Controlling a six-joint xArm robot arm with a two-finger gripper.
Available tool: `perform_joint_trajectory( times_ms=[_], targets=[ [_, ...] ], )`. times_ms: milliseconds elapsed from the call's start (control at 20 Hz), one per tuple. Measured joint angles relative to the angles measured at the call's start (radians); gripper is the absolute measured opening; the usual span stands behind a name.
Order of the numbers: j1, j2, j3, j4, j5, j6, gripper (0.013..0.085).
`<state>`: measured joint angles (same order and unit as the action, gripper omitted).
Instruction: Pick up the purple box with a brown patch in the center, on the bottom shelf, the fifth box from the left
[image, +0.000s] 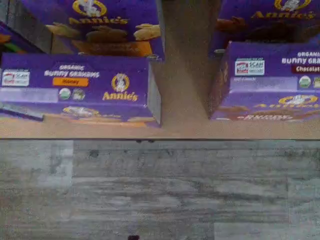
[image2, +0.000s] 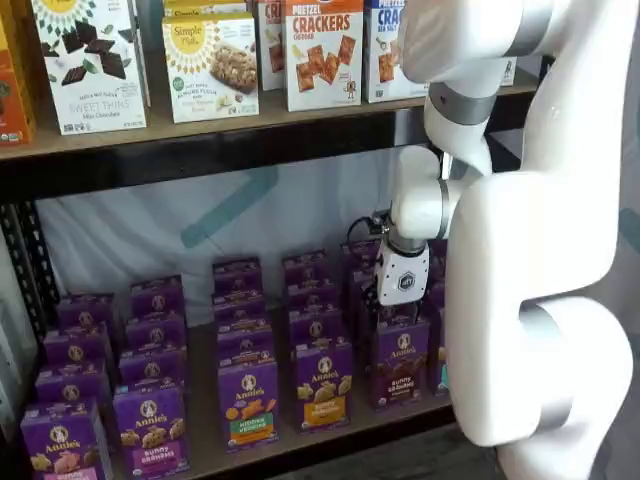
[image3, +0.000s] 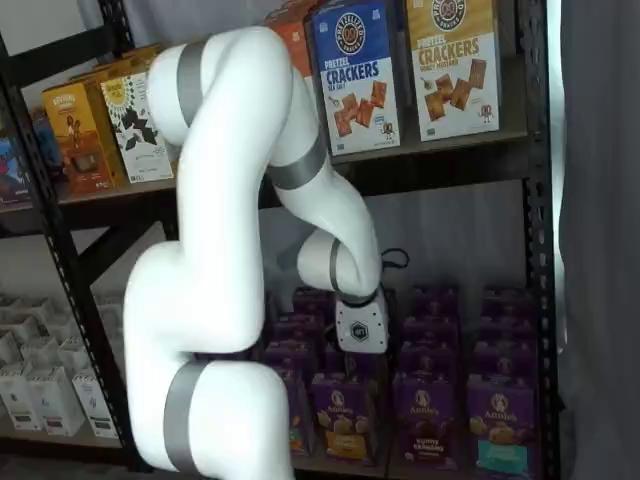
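Note:
The purple box (image2: 403, 365) with the brown cookie picture stands at the front of the bottom shelf (image2: 200, 440), also in a shelf view (image3: 427, 420). In the wrist view its top, marked "Chocolate" (image: 270, 82), lies beside a bare strip of shelf board (image: 185, 100). My gripper (image2: 400, 308) hangs above and slightly in front of this box, near the gap beside it. Its white body shows in both shelf views (image3: 362, 358). The dark fingers blend into the boxes behind, so no gap can be made out. Nothing is held.
A purple honey box (image: 80, 87) stands across the gap, also in a shelf view (image2: 322, 385). A teal-patched box (image3: 497, 428) stands on the other side. Cracker boxes (image2: 322, 50) fill the higher board. A black upright (image3: 540, 250) and the grey floor (image: 160, 190) border the shelf.

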<state>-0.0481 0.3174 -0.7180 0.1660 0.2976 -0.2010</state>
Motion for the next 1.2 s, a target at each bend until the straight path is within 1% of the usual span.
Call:
perform_joint_trajectory(
  times_ms=[250,500,550,750,900,1000,1200],
  targets=[
    [-0.025,0.072,-0.059,0.014,-0.011,-0.039,0.0850],
    [-0.044,0.136,-0.118,-0.007,-0.007,-0.038,0.0850],
    [-0.047,0.150,-0.134,-0.014,-0.003,-0.035,0.0850],
    [-0.058,0.197,-0.191,-0.099,0.003,0.037,0.0850],
    [-0.066,0.236,-0.243,-0.127,0.012,0.055,0.0850],
    [-0.074,0.267,-0.288,-0.123,0.023,0.045,0.0850],
    [-0.088,0.325,-0.366,-0.086,0.050,-0.004,0.0850]
  ],
)
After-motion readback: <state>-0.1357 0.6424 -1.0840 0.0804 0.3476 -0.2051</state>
